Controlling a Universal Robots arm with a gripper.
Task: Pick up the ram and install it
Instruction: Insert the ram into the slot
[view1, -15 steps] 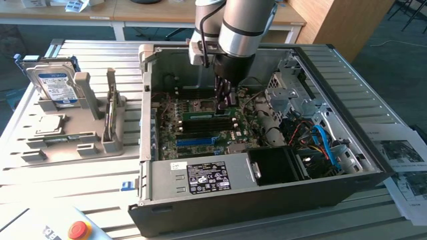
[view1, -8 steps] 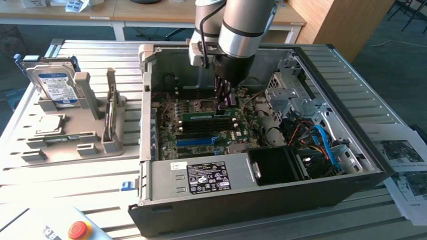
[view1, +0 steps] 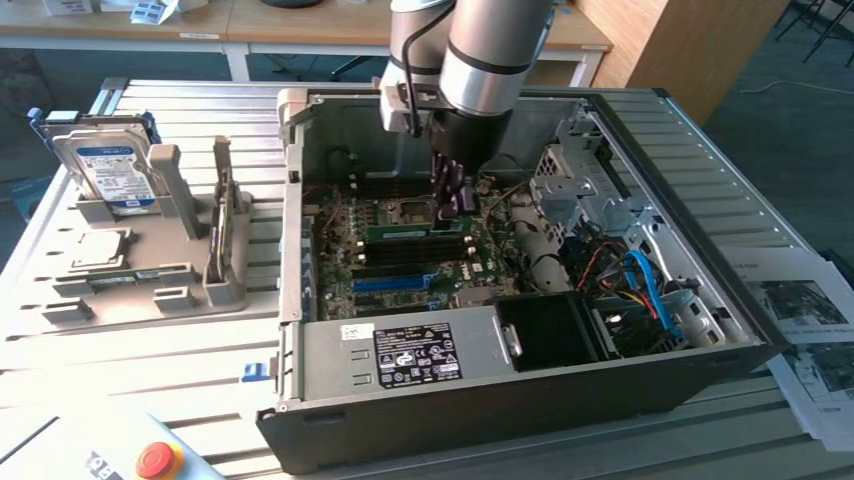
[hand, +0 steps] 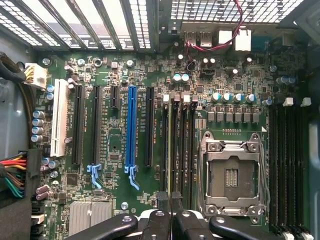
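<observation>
The ram (view1: 416, 231) is a narrow green stick standing edge-up in one of the black memory slots on the motherboard, inside the open computer case (view1: 287, 250). In the wrist view, the ram (hand: 170, 150) shows as a thin pale-green edge running along its slot. My gripper (view1: 455, 205) reaches down into the case at the end of the ram nearest the processor socket. Its dark fingers are shut, and in the wrist view the gripper (hand: 170, 200) sits right at that end of the stick. I cannot tell whether the tips press on it.
A long blue slot (hand: 131, 125) and black slots lie beside the memory slots, with the bare processor socket (hand: 232, 175) on the other side. At the exterior view's left, a hard drive (view1: 111, 178) stands in a grey fixture (view1: 147, 280). Cables and a drive cage (view1: 587, 190) crowd the case's right.
</observation>
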